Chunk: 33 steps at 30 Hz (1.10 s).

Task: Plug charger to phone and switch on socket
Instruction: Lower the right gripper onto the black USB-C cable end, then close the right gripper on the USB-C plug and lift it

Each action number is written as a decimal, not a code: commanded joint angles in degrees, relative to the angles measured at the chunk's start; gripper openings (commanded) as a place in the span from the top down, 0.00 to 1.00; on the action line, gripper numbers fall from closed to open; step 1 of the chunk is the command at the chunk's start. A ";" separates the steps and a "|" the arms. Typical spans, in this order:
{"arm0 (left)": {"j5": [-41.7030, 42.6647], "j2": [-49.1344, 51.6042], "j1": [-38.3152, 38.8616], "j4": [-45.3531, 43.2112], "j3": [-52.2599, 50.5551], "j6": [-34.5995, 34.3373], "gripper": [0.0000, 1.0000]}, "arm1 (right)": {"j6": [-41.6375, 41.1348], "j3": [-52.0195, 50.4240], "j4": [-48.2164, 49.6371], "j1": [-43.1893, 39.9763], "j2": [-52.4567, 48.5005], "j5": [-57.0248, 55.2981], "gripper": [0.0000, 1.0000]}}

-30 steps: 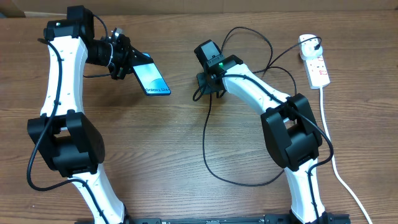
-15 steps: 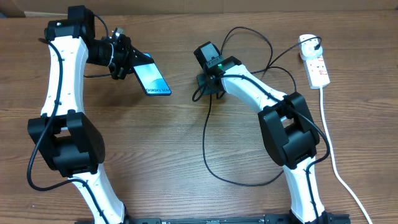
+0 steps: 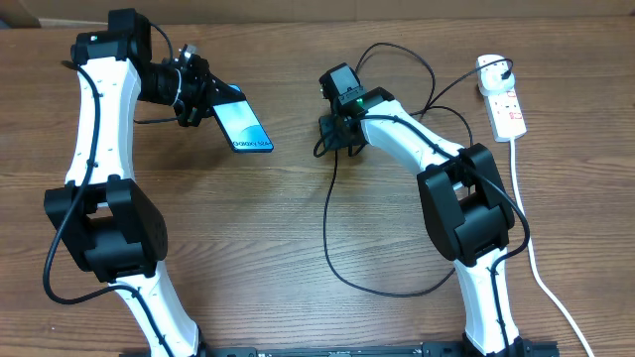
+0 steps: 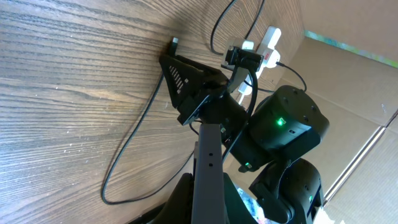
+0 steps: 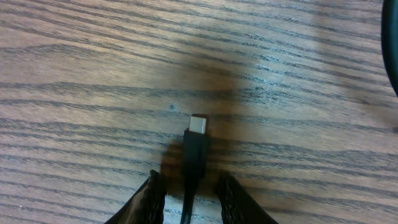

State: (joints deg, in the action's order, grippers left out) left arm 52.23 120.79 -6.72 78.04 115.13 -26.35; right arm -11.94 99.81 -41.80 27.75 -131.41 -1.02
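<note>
Overhead: L arm [image 3: 94, 119] stretches to 11 o'clock, left gripper [image 3: 201, 97] clenched on phone [image 3: 245, 126]; right gripper [image 5: 191, 186] points down, jaws released astride charger [image 5: 196, 142].

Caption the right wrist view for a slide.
Charger tip lies on the table inside the open right gripper.

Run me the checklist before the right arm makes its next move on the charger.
1. Hold on the phone by the left gripper: ok, shut on its end.
2. Tip of the charger lined up inside the right gripper: ok.
3. Grip of right gripper on charger: not ok, gaps show either side.
4. Plugging of charger into phone: not ok, tip lies on the table.
5. Switch on the socket: cannot tell.
</note>
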 commanded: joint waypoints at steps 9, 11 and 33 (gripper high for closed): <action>1.22 -1.09 0.39 0.13 1.27 1.07 0.96 | -0.22 -1.03 -3.61 -0.15 -5.09 3.13 0.96; 1.18 -1.09 0.39 0.13 1.27 1.07 0.96 | -0.22 -0.33 -5.01 -0.55 -4.92 4.92 0.96; 1.40 -1.09 0.39 -1.97 1.27 7.50 0.96 | 10.84 2.80 -18.14 -5.97 13.18 48.78 0.96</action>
State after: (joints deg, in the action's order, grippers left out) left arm 52.03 120.79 -6.72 76.75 115.13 -22.15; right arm -4.27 102.30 -59.00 21.74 -120.14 36.91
